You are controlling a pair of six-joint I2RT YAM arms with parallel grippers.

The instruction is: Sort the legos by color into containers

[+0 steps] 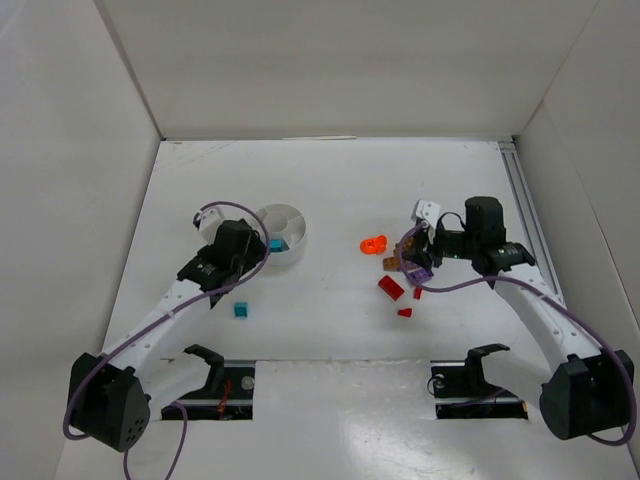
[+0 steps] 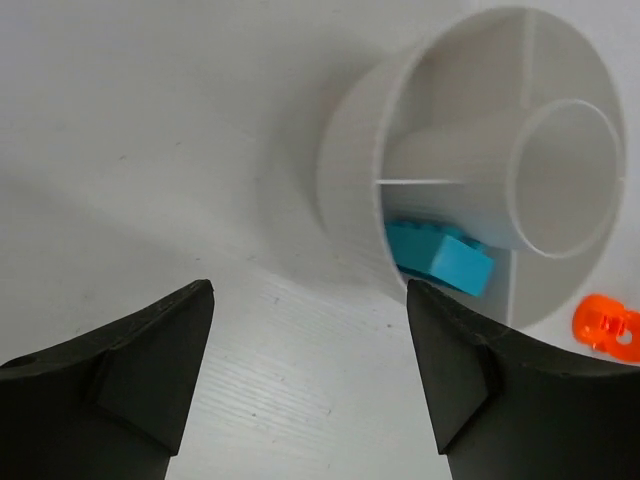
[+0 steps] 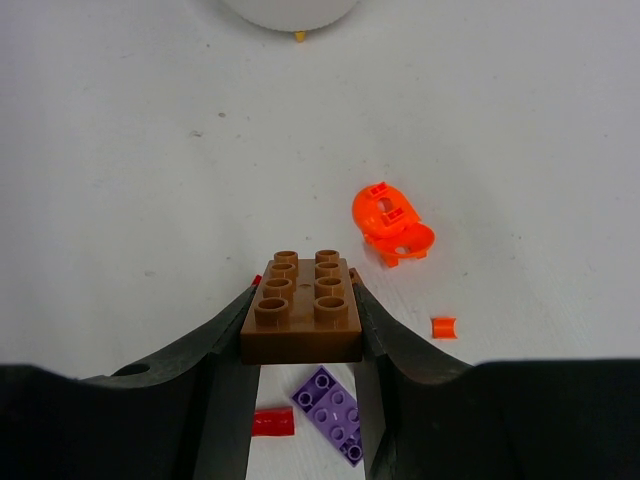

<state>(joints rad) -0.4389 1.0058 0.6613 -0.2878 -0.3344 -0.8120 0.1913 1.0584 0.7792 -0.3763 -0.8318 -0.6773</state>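
At about 3 o'clock on the desk point(image 1: 330, 180) in the overhead view, the right hand point(image 3: 303, 300) is clamped on a brown brick point(image 3: 300, 340), one finger on each long side, studs up. The brick seems lifted, since a purple brick point(image 3: 332, 400) and a red piece point(image 3: 272, 422) show on the desk beneath it. An orange ring piece point(image 3: 392, 222) lies just past it at 1 o'clock, and a tiny orange piece point(image 3: 443, 327) at 3 o'clock.

The white dish point(image 1: 295, 222) sits at about 10 o'clock on the desk, well apart from this pile. One teal brick point(image 2: 440, 258) already lies in the wedge nearest the left hand point(image 2: 308, 300), which is spread wide with nothing between its fingers, just beside the dish at its 7 o'clock. A second teal brick point(image 1: 240, 310) rests on the desk near that arm.

The step in hand looks like the left hand going to fetch the second teal brick, while the right holds the brown brick nearly still. To carry the brown brick to the dish well later:
- Keep the squeeze steady, as the grip is only on the smooth side walls.
- Rise above the rim before crossing, and pass over the orange ring rather than through it.
- Come in from the dish's 3 o'clock side, since the left hand crowds the other.
- Centre over a wedge away from the teal one, clear of the hub, then let go low so the brick does not bounce out.
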